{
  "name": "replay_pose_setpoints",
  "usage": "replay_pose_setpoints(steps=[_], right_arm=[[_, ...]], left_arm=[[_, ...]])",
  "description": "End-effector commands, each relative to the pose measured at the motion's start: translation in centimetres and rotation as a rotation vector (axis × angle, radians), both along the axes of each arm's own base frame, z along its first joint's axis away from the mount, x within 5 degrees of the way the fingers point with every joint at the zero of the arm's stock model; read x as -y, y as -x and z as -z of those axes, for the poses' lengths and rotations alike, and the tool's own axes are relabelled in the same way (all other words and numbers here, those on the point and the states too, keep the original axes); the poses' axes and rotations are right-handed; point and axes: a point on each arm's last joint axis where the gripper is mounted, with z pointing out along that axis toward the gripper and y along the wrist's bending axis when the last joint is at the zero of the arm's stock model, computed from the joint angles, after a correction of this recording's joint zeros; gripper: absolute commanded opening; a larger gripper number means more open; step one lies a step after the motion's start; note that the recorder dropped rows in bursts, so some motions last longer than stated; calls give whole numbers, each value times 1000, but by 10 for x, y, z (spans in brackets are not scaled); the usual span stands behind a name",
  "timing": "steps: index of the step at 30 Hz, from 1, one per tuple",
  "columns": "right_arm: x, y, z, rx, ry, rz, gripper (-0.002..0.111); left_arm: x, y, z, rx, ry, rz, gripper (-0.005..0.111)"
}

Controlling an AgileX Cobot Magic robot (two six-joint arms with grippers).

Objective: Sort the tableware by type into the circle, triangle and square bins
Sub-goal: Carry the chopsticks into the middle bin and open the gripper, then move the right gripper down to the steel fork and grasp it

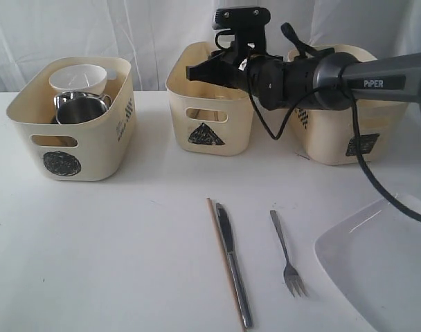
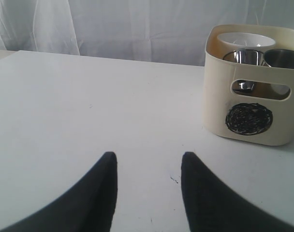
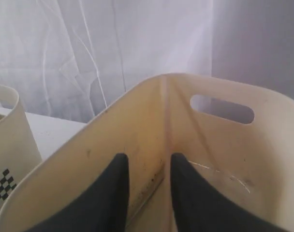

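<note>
The circle bin [image 1: 72,149] at the left holds a white bowl [image 1: 77,76] and steel mugs [image 1: 80,109]. My right gripper [image 1: 194,71] hangs open over the triangle bin [image 1: 207,131], and its wrist view looks down into that bin's inner wall [image 3: 224,145] with a chopstick, just let go, between the fingers [image 3: 115,183]. A thin pale line runs along the bin's inner corner; I cannot tell what it is. The right arm partly hides the square bin [image 1: 335,142]. On the table lie a wooden chopstick [image 1: 224,259], a knife [image 1: 233,266] and a fork [image 1: 287,252]. The white square plate [image 1: 377,263] sits at the front right. No spoon is in view.
My left gripper [image 2: 147,157] is open well above bare table, with the circle bin [image 2: 219,96] off to one side. The white bowl [image 2: 246,39] and steel rims [image 2: 246,56] show above its wall. A white curtain hangs behind the table.
</note>
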Motion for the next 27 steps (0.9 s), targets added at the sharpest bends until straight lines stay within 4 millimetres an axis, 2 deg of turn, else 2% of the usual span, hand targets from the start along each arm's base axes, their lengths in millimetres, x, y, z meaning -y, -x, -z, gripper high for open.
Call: replay_pose_setpoints(steps=[1,5,10,18,23,27], right_arm=[[7,9,-29,-35,7,-11,29],[11,33,-43,-210,38,-54,29],[17,67,-28,-458,95,-97,29],[25,110,-13,-646,155,-124,29],[31,131,2,-902,118,-47,29],[39,141,13,-1018,132,63,29]], left_arm=[[0,0,1,3,8,-3,47],[0,0,1,3,8,-3,47],[0,0,1,3,8,-3,47],[0,0,1,3,8,-3,47],[0,0,1,3,8,-3,47],[0,0,1,3,8,-3,47]])
